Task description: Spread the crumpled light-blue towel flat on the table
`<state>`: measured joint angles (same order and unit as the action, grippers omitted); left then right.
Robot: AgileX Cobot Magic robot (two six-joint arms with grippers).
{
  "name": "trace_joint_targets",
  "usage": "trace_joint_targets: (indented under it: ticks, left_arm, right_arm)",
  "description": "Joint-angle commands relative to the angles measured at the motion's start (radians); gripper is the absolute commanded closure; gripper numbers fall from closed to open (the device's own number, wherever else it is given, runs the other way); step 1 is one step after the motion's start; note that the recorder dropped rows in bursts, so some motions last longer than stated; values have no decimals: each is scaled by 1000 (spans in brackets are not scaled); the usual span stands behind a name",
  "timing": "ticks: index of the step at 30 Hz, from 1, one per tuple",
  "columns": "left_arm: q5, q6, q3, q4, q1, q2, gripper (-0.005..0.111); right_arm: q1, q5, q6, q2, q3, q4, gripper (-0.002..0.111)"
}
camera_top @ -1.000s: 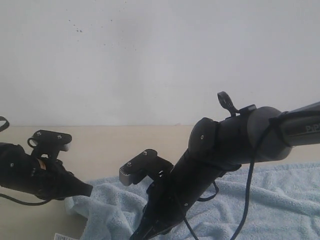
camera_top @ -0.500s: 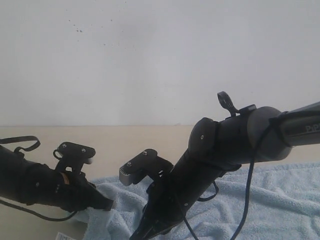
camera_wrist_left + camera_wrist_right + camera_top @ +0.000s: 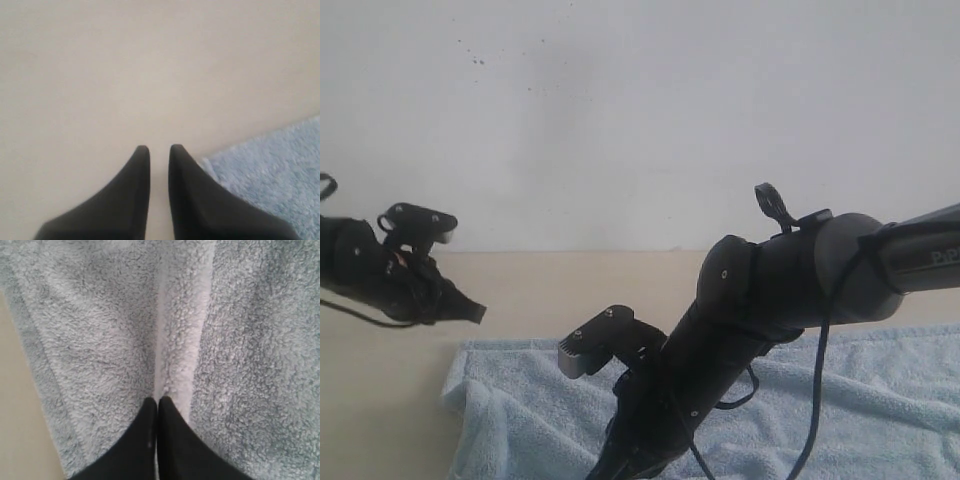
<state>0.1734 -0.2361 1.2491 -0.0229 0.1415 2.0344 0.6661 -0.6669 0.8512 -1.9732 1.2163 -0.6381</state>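
Moved: left gripper (image 3: 156, 150) had lifted off the towel's (image 3: 860, 400) left corner and pulled back left, over bare table (image 3: 550, 290). That corner now lay further left and flatter. Right arm unchanged.
Left gripper: tips a narrow slit apart, nothing between them. It hovered just beside the towel corner, clear of it.
Right gripper (image 3: 158, 401): tips together, down on a raised fold in the towel. Couldn't tell if any pile was caught. Judged to be an anchor, pinning the cloth while the other arm tugged.
Towel: lay on the near right part of the table, mostly opened out, running from left of centre out past the right edge of view. Soft ridges remained around the right arm.
Texture: thick fluffy terry, pale blue, with a rounded, rolled left edge.
Table: smooth, matte, pale beige, so the cloth should have slid easily.
Wall (image 3: 640, 120): plain white, met the far table edge.
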Motion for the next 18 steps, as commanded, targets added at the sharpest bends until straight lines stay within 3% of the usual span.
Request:
trace_joint_targets:
  ticks: [1,9,15,18]
  left_arm:
    - [95,-12,65,59,-3,-51,93]
    - [236,19,4,6,7,-83,93]
    - [90,-9,-138,-3,31,-177,93]
    - [93,-9,-163,-22,48,-194,93]
  right_arm:
    - [2,32,0,11,-2,-5,108]
    - [2,80,0,11,-2,-5,108]
    - [2,109,0,11,-2,-5,108]
    - [2,121,0,11,-2,-5,108]
